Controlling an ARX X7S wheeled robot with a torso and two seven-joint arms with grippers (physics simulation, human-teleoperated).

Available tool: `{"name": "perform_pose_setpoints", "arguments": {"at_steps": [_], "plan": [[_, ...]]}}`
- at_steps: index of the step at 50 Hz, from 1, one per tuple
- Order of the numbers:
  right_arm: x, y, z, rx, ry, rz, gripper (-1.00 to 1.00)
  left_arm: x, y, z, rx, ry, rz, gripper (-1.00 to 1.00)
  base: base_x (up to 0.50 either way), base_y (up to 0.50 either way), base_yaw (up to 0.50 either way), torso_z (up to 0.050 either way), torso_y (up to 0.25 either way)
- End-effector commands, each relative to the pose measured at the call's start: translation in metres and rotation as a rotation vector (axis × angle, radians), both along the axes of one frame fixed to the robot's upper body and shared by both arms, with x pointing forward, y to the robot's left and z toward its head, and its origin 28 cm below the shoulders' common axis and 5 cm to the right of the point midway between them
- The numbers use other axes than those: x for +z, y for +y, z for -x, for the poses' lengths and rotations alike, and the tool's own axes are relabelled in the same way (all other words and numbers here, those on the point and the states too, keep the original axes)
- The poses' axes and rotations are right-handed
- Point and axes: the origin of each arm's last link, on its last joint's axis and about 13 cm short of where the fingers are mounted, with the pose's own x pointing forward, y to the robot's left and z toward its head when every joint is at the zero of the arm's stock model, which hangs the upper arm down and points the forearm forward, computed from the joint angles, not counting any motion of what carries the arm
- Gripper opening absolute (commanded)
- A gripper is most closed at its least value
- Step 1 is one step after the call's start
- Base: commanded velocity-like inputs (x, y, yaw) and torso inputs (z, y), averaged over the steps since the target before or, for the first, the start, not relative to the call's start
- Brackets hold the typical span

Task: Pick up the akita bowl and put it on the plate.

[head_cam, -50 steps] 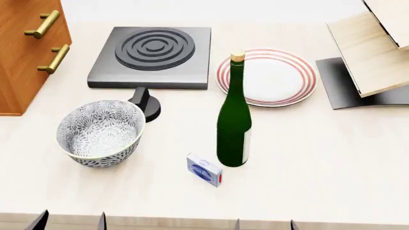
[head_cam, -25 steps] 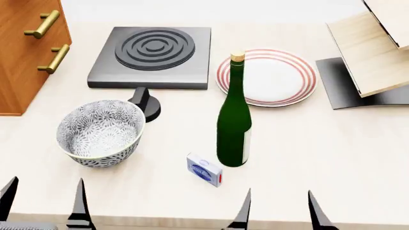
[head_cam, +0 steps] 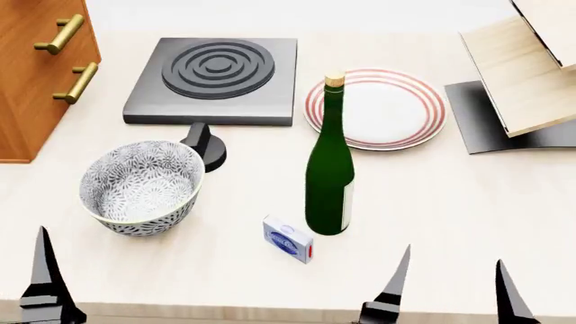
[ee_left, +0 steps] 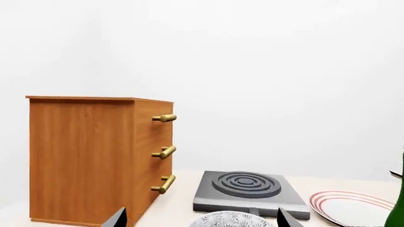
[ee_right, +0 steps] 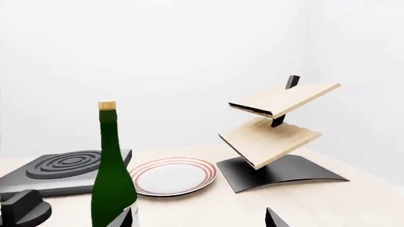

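Fingers of my right gripper (head_cam: 447, 287) and left gripper (ee_left: 198, 218) stand spread, empty. Akita bowl (head_cam: 141, 186) sits upright left of the bottle (head_cam: 330, 162); plate (head_cam: 376, 108) beyond it. Rigid, smooth, breakable, I judge: pinch the rim.

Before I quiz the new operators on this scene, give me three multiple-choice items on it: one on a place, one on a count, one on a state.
1. What stands between the patterned grey-black floral bowl and the flat red-ringed white plate?
A. the tall green glass bottle
B. a kettle
C. a pan

2. How many brass handles show on the wooden drawer cabinet in the left wrist view?
A. one
B. three
C. five

3. What lies on the plate?
A. the bowl
B. the small blue-and-white box
C. nothing

Answers: 1 A, the bottle rises between them in the head view. 2 B, three handles stick out of its front. 3 C, its white centre is bare.
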Motion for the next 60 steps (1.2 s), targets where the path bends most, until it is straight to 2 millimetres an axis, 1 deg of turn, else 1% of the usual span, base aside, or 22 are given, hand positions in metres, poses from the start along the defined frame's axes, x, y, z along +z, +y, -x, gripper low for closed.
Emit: {"name": "perform_pose_setpoints", "arguments": {"at_steps": [1,9,22,27,29,38,46,60], "plan": [[0.003,-0.009,0.002,-0.048,-0.018,-0.015,1.0,0.005,0.011,0.004,0.056,-0.034,0.03,1.0,0.0,0.0,0.0,0.0,0.0],[0.006,-0.01,0.005,-0.048,-0.037,-0.026,1.0,0.008,0.013,0.003,0.073,-0.047,0.037,1.0,0.0,0.0,0.0,0.0,0.0],[0.009,-0.013,0.012,-0.077,-0.064,-0.02,1.0,0.012,0.016,0.006,0.088,-0.063,0.033,1.0,0.0,0.0,0.0,0.0,0.0],[0.014,-0.011,0.023,-0.082,-0.102,0.005,1.0,0.012,0.014,0.008,0.084,-0.067,0.027,1.0,0.0,0.0,0.0,0.0,0.0],[0.015,-0.011,0.024,-0.079,-0.109,0.001,1.0,0.012,0.014,0.01,0.081,-0.071,0.025,1.0,0.0,0.0,0.0,0.0,0.0],[0.013,-0.011,0.023,-0.08,-0.109,0.005,1.0,0.014,0.011,0.018,0.071,-0.092,0.011,1.0,0.0,0.0,0.0,0.0,0.0],[0.012,-0.01,0.022,-0.067,-0.098,-0.008,1.0,0.013,0.01,0.018,0.065,-0.092,0.016,1.0,0.0,-0.01,0.0,0.0,0.0],[0.009,-0.009,0.02,-0.052,-0.086,-0.019,1.0,0.01,0.009,0.017,0.056,-0.085,0.016,1.0,0.0,-0.2,0.0,0.0,0.0]]}}
